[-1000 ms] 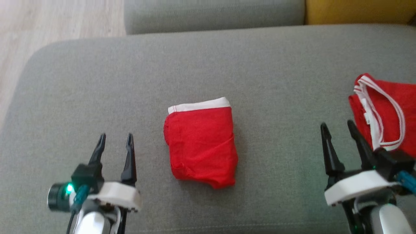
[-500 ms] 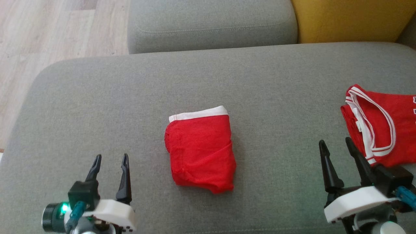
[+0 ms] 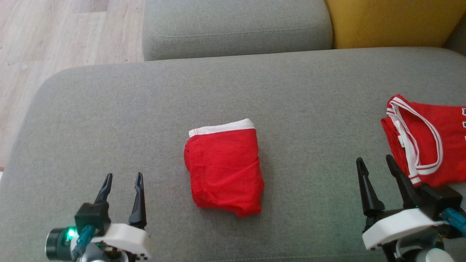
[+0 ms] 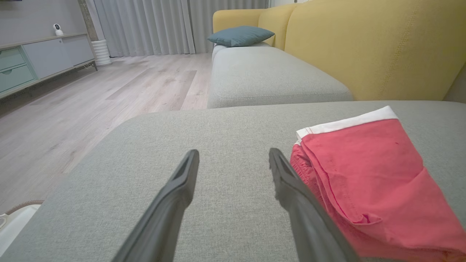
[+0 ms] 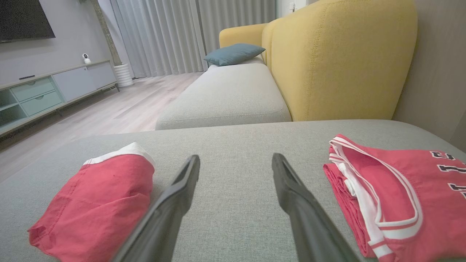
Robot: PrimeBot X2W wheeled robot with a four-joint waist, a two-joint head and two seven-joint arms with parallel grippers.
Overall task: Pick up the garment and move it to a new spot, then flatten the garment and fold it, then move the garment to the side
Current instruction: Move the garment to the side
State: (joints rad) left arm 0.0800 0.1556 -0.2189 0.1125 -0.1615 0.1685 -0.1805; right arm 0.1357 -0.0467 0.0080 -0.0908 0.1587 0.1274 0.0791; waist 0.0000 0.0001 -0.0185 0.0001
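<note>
Head view: folded red shorts (image 3: 225,171) lie centred on the grey cushion (image 3: 109,109); folding looks done.
Wide open and empty, the left gripper (image 3: 123,176) and right gripper (image 3: 374,159) flank them. Left wrist view: shorts just beside it. Right wrist view: a red jersey (image 5: 400,189) lies rightward; the sideways move looks undone.

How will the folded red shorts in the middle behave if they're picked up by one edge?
Probably floppy: the shorts are thin, creased cloth, so lifted by one edge the fold would likely fall open. Likely light, since they barely dent the cushion. Pushed, they may bunch rather than slide on that coarse weave.
</note>
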